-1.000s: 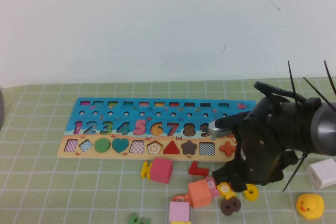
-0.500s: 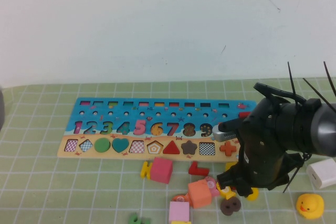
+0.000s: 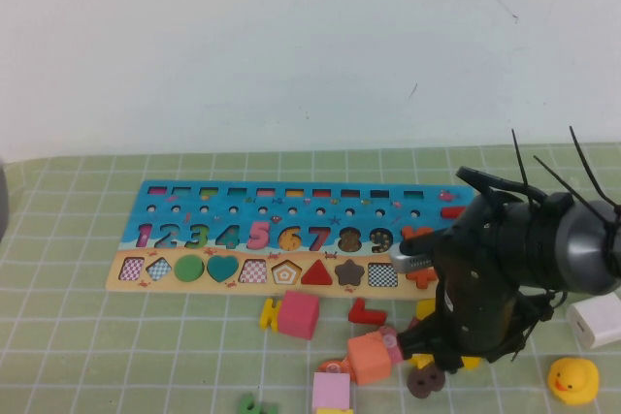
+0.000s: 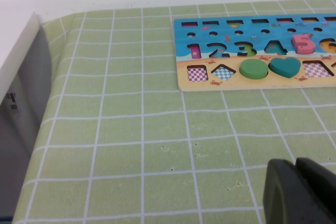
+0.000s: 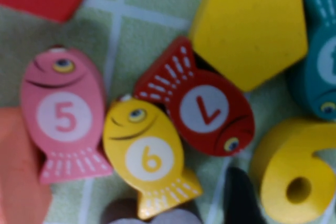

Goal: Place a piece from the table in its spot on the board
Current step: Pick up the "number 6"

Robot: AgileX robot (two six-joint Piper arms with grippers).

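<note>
The board (image 3: 281,239) lies across the table's middle, and its left end shows in the left wrist view (image 4: 252,56). The yellow numeral 6 (image 5: 294,174) lies flat on the cloth among loose pieces in front of the board's right end. In the high view my right arm hides it. My right gripper (image 3: 441,356) points down over that pile and is open. One dark finger (image 5: 240,198) stands right beside the 6, and the other is out of view. My left gripper (image 4: 302,192) is shut and empty, well above bare cloth left of the board.
Around the 6 lie a yellow pentagon (image 5: 252,24), a red fish (image 5: 202,106), a yellow fish (image 5: 147,156), a pink fish (image 5: 63,114) and a teal fish (image 5: 320,61). A pink cube (image 3: 299,314), a red block (image 3: 366,313), a white block (image 3: 594,320) and a duck (image 3: 572,380) lie nearby.
My right arm has moved slightly down, over the pile of loose pieces. The board and the left arm have not moved.
</note>
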